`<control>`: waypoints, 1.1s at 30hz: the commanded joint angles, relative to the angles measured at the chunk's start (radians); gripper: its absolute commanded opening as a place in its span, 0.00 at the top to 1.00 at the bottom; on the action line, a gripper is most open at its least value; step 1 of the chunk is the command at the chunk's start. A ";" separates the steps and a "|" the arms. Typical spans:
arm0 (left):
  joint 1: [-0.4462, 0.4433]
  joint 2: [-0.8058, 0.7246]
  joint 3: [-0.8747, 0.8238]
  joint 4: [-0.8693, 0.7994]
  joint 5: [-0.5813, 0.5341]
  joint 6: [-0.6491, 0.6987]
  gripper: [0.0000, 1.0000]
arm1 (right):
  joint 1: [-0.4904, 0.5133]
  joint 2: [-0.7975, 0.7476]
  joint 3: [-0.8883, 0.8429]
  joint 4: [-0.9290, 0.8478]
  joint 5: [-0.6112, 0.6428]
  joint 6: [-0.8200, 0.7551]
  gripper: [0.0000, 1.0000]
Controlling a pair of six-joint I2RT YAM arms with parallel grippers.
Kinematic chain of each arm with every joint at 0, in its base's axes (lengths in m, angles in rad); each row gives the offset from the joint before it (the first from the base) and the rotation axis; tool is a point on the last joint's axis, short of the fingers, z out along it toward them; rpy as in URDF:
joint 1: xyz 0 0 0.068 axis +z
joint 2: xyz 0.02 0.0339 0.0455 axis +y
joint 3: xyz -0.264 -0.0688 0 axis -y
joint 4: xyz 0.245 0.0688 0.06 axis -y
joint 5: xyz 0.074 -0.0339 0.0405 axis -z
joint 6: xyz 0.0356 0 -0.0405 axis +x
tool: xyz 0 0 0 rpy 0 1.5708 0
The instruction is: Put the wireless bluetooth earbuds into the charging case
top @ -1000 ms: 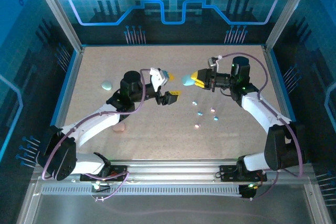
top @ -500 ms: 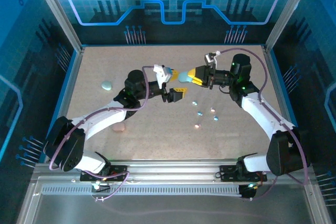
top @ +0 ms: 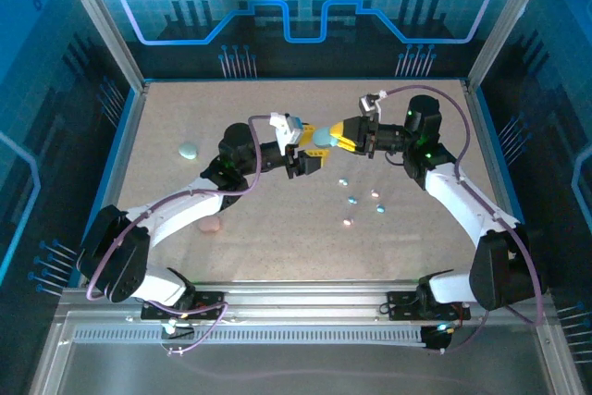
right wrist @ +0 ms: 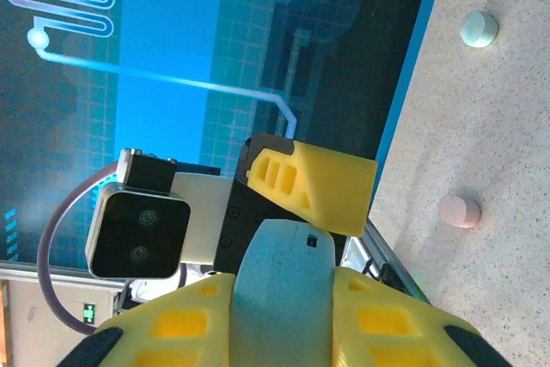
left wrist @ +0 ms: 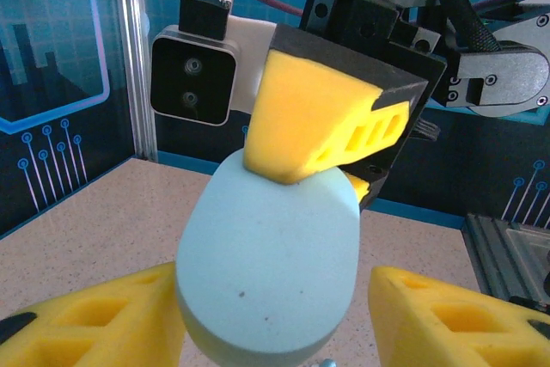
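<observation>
- Table (top: 277, 238): speckled beige, inside a blue-walled enclosure (top: 102, 6); near strip open.
- Earbuds (top: 352, 199): scattered right of centre.
- Right gripper (top: 334, 135): clamped on pale-blue case (top: 323, 139), held off the surface.
- Left gripper (top: 306, 147): fingers flank case, seemingly not closed.

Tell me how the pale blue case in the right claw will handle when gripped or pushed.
The pale blue case looks smooth and rounded, so it may slip or twist between fingers. It shows no dent where the right claw pinches it, so it is probably stiff. Pushed on the table, it might rock or slide.
</observation>
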 commanded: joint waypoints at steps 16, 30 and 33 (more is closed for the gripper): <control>-0.007 -0.077 0.084 -0.272 -0.004 0.196 0.74 | 0.009 -0.019 0.205 -0.680 0.033 -0.506 0.57; -0.011 -0.087 0.155 -0.456 0.004 0.288 0.73 | 0.035 0.015 0.238 -0.730 -0.012 -0.565 0.55; -0.014 -0.084 0.159 -0.455 0.009 0.284 0.73 | 0.044 0.019 0.220 -0.659 -0.027 -0.516 0.57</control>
